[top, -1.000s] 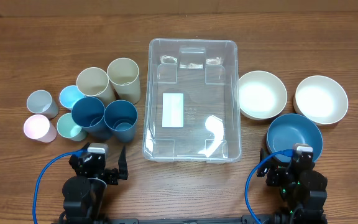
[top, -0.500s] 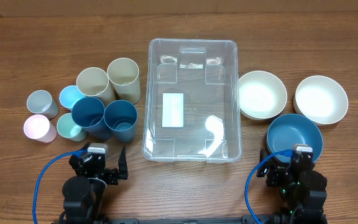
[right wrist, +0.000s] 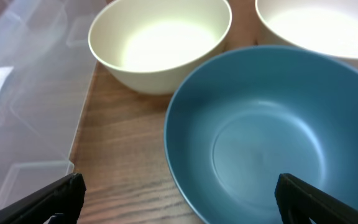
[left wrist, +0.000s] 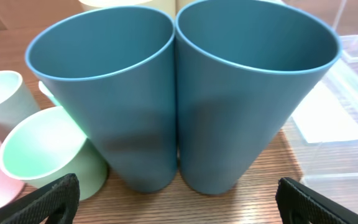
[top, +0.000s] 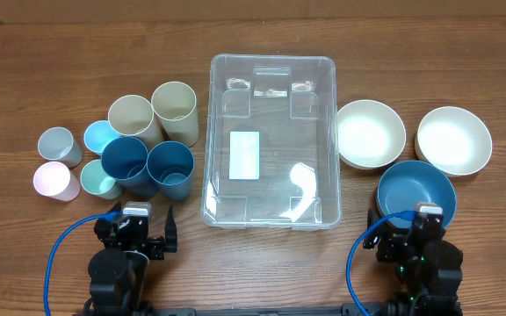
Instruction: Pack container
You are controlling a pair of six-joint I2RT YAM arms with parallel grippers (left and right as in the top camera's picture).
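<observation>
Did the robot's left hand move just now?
Yes, slightly: the left gripper has shifted left in the overhead view, away from the container's near-left corner.

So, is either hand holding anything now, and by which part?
No, nothing is held; the left hand and right hand are both open and empty.

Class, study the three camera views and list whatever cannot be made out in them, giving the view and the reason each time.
Print on the white rectangular label in the clear plastic container: overhead, too small to read.
Dark blue round bowl: overhead, near rim hidden under the right arm; right wrist, cut by the bottom edge.
Mint green cup: overhead, partly hidden behind a tall dark blue cup.
</observation>
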